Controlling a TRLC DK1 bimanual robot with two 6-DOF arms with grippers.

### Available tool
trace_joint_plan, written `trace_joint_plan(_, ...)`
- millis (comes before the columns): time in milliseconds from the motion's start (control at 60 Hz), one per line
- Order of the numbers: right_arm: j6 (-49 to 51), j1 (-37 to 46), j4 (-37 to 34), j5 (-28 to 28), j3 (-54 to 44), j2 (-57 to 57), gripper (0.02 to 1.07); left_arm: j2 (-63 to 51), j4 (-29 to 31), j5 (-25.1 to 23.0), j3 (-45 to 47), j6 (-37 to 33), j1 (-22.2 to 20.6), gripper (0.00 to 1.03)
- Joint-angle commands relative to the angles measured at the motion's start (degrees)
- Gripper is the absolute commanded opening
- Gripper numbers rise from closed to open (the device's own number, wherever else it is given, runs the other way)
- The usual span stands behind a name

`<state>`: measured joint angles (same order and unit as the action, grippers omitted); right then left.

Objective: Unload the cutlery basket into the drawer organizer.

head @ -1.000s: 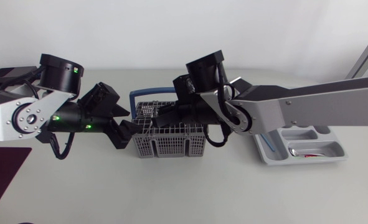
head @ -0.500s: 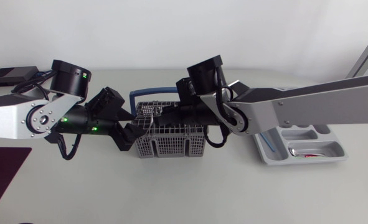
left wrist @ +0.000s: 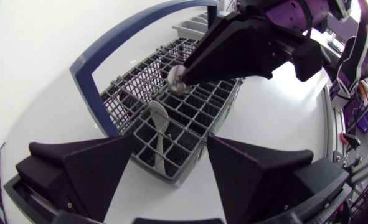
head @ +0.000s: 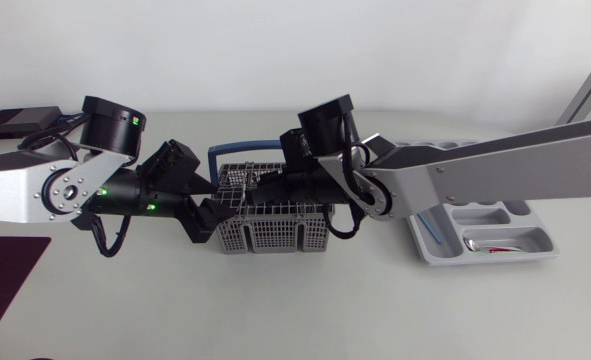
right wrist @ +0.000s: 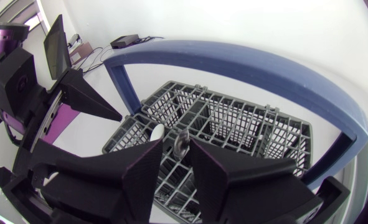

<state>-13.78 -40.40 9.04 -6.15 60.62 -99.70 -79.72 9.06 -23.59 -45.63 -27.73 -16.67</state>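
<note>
The grey wire cutlery basket (head: pixel 275 228) with a blue handle (head: pixel 237 150) stands mid-table. My left gripper (head: pixel 207 210) is open, its fingers either side of the basket's left end (left wrist: pixel 171 134). A white spoon (left wrist: pixel 159 122) stands in a near compartment. My right arm reaches over the basket from the right. Its gripper (head: pixel 247 186) points down into the basket, fingers close around the round top of a metal utensil (right wrist: pixel 182 144), with a gap still showing on one side. The grey drawer organizer (head: pixel 495 215) lies at the right, partly under the right arm.
In the organizer lie a blue-handled piece (head: pixel 431 228) and a spoon (head: pixel 487 245). A small black box (head: pixel 20 120) sits at the back left. A dark purple mat (head: pixel 5 280) covers the front left corner.
My left arm has barely moved, its open gripper still at the basket's end. The right gripper's fingers have narrowed around the metal utensil's top.
</note>
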Motion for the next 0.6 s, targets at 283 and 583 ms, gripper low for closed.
trace_joint_plan(283, -1.8, -0.2, 1.8, -0.5, -0.7, -2.9, 0.15, 0.7, -0.4, -0.7, 1.1, -1.0, -0.7, 0.98)
trace_joint_plan(583, -1.6, 0.0, 3.7, -1.2, -1.2, -3.0, 0.08, 1.6, -0.4, -0.8, 1.5, -0.8, -1.9, 0.98)
